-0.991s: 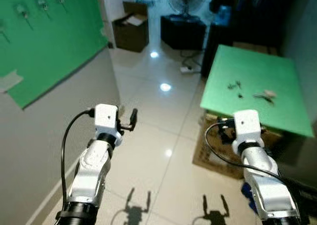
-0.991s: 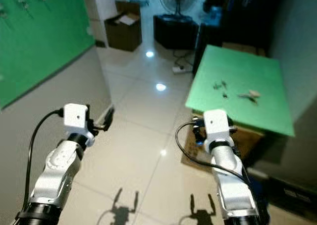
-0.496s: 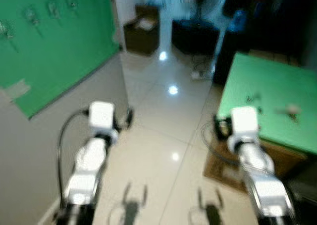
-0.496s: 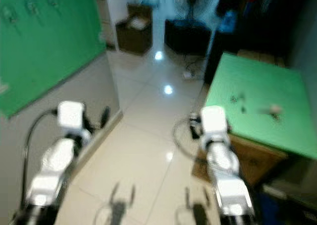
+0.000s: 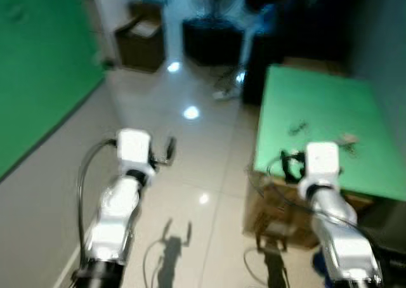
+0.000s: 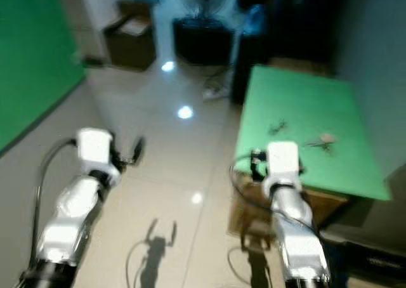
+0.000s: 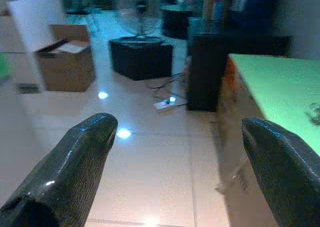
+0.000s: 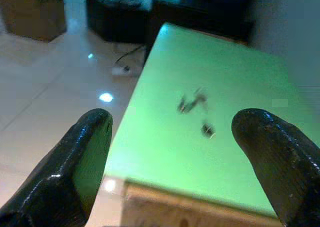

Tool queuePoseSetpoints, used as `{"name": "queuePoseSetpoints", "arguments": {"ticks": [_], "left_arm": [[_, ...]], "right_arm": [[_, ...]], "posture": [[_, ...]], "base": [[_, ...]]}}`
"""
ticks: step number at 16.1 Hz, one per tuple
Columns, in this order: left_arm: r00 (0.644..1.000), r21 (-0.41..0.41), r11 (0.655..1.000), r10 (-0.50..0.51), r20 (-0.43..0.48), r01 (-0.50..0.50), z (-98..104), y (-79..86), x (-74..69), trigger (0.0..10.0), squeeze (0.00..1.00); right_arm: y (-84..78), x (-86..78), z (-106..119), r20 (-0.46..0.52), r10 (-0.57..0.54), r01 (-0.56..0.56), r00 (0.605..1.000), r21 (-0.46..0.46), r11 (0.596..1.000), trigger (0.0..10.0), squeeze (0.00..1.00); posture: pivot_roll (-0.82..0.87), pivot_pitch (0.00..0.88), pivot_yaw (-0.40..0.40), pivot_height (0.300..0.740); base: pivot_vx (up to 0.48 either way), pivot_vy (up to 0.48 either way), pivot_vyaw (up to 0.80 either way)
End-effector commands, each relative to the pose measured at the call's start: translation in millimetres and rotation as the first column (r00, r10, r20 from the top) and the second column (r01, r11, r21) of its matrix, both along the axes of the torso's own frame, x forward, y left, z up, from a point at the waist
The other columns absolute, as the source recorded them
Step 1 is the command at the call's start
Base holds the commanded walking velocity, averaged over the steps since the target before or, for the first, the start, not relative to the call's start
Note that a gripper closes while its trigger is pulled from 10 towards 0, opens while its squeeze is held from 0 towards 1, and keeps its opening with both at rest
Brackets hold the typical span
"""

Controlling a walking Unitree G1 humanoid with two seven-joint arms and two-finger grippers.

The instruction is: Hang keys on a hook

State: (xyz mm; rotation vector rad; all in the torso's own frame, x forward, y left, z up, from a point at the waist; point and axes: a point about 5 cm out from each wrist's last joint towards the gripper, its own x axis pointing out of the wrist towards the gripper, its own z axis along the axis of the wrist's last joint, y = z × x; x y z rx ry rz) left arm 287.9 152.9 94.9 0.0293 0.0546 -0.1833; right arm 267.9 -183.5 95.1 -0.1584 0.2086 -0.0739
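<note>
Keys (image 8: 191,103) lie on the green table (image 5: 317,104), a small dark cluster well in from its near edge, with a tiny separate dark piece (image 8: 207,130) just beside them toward that edge. They are blurred in the head views and too small to tell their number or shape; no writing or label can be read anywhere. A pale small object (image 5: 346,137) rests on the same table, farther toward the far side from the floor aisle, apart from the keys.

The right gripper (image 8: 175,162) is held over the near edge of the green table, its two black fingers (image 8: 82,162) spread wide with nothing between them, and the keys sit beyond the fingertips, well apart from them and roughly centred in the gap as its wrist camera sees it. The left gripper (image 7: 175,162) hangs over the glossy tiled floor (image 5: 184,155) beside the table, fingers likewise parted and empty.

Beyond the far end of the table stand a dark low cabinet (image 5: 209,40) with a standing fan (image 7: 137,9) on top of it, and an open cardboard box (image 5: 139,44) farther across the aisle. A green wall panel (image 5: 38,72) runs along the side of the aisle opposite the table
</note>
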Motion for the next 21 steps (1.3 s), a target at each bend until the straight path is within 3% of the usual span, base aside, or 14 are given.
{"name": "queuePoseSetpoints", "arguments": {"ticks": [1,5,14,21], "left_arm": [[0.999,0.019,0.999,0.033,0.013,-0.033,4,10.7,-1.5,10.0,0.0],[0.999,0.021,0.999,0.038,0.005,-0.038,2,12.5,-2.5,10.0,0.0],[0.999,0.029,0.999,-0.025,0.021,0.025,7,1.8,6.8,10.0,0.0],[0.999,0.048,0.998,-0.049,0.019,0.048,6,2.5,9.1,10.0,0.0]], "right_arm": [[8.0,3.3,5,0.019,0.036,-0.036,0.999,0.013,0.999,10.0,0.0],[10.7,1.9,6,0.022,0.041,-0.041,0.999,0.013,0.999,10.0,0.0],[9.4,-4.0,5,0.016,0.038,-0.038,0.999,0.008,0.999,10.0,0.0],[9.7,-4.1,5,0.007,0.043,-0.043,0.999,0.025,0.999,10.0,0.0]], "posture": [[-0.08,0.0,0.012,0.74],[-0.08,0.0,0.018,0.74],[-0.11,0.0,0.049,0.74],[-0.11,0.0,0.052,0.74]], "base": [[0.401,0.0,-0.8],[0.404,0.0,-0.8],[0.4,0.0,0.0],[0.395,0.0,-0.8]]}}
